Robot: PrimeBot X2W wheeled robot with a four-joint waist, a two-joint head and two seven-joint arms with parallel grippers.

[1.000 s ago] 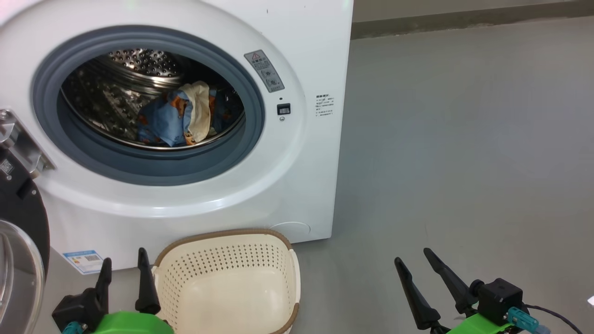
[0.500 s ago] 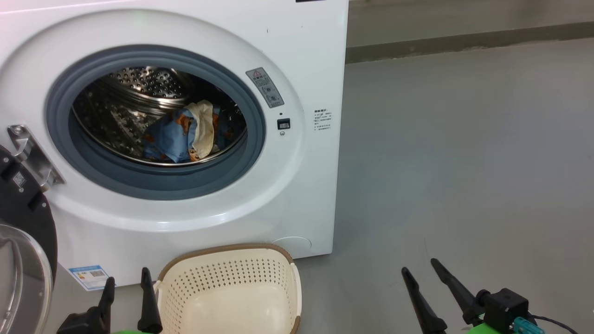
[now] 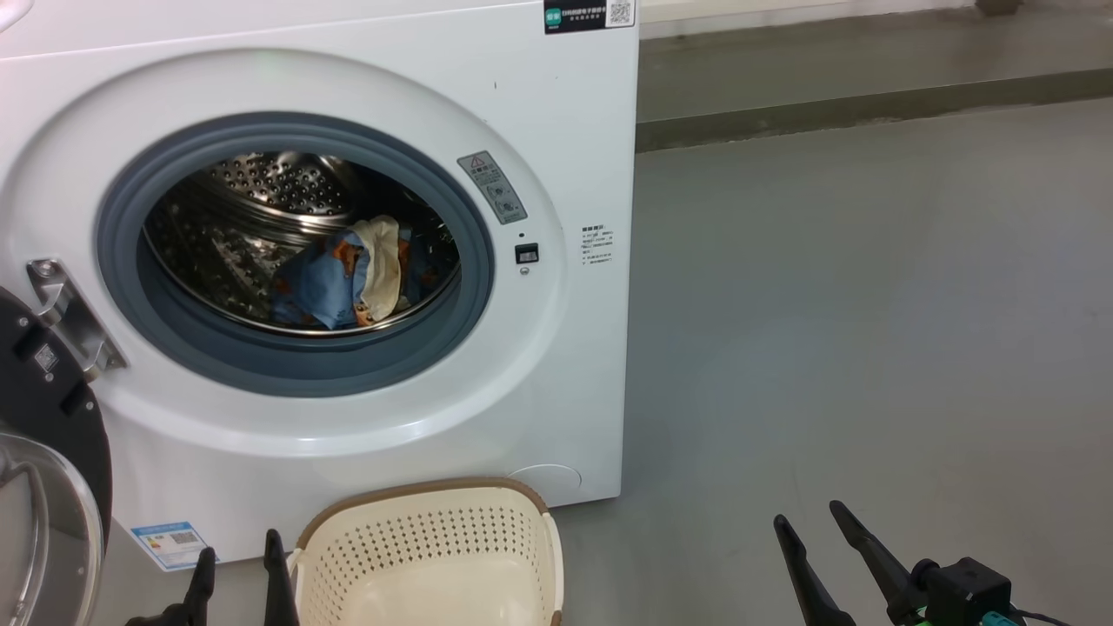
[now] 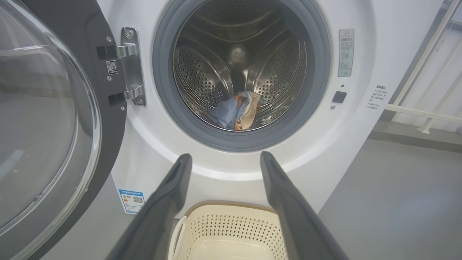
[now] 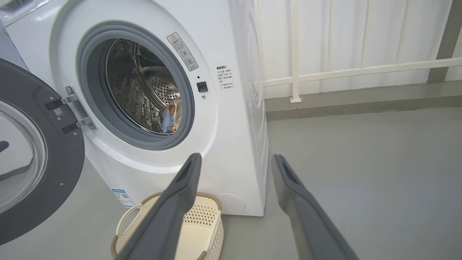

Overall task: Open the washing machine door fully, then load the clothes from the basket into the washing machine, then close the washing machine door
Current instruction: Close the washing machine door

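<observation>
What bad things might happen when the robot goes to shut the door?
1. The door hangs wide open at the left, and the basket stands right in front of the washer; the swinging door might clip it.
2. The left gripper, open, sits beside the basket and may knock it.

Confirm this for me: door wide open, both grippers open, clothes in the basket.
Wrong on one count: the clothes lie in the washer drum, not the basket, which is empty; the head view shows it. The door is wide open, and the left gripper and right gripper are both open.
</observation>
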